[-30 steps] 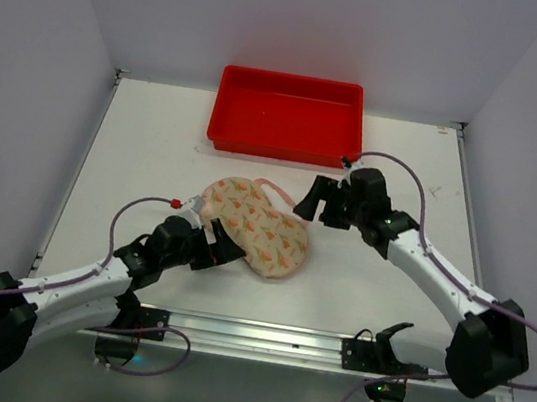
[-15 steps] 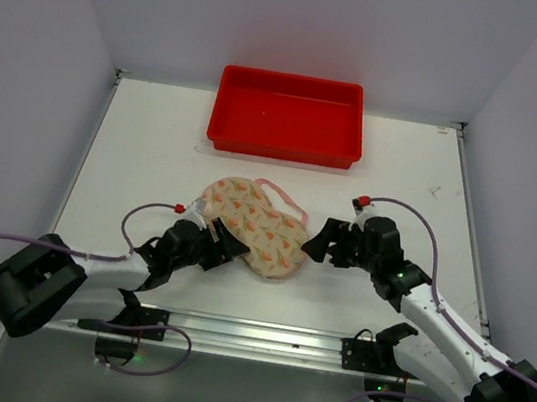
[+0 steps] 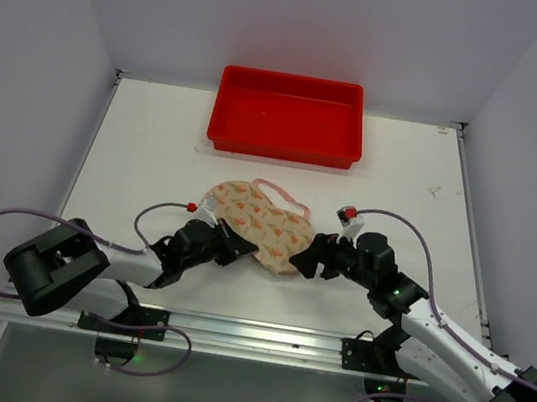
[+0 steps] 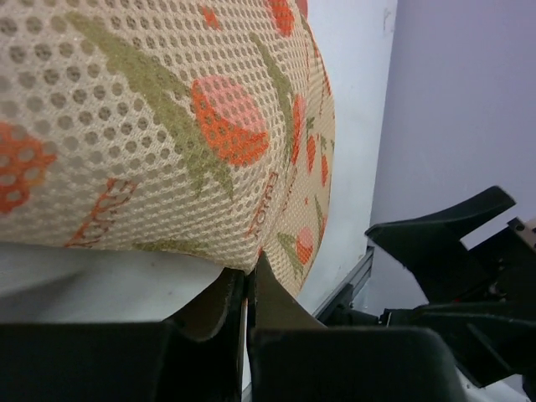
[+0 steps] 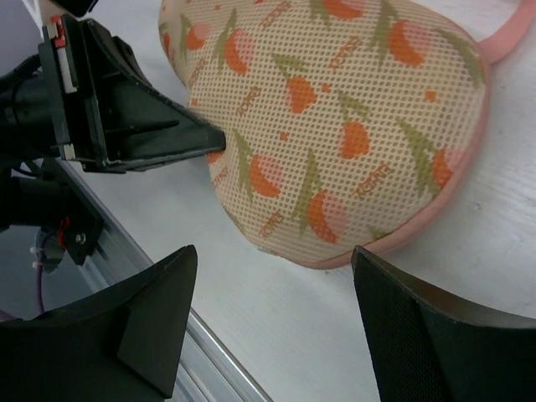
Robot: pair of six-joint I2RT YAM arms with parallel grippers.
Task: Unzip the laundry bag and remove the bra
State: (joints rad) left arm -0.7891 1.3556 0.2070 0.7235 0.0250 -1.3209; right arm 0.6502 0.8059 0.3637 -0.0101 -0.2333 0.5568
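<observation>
Left claw (image 3: 231, 248) clenched at the near-left rim of the laundry bag (image 3: 260, 222), which lies flat at mid-worktop (image 3: 156, 144); whether it has caught fabric, I cannot tell. Right claw (image 3: 305, 259) gapes just beside the right rim; best it finds the zip pull while the left anchors.

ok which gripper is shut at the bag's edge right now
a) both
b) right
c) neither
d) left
d: the left gripper has its fingers pressed together at the near-left edge of the laundry bag, while the right gripper stands wide open at the bag's right end.
</observation>
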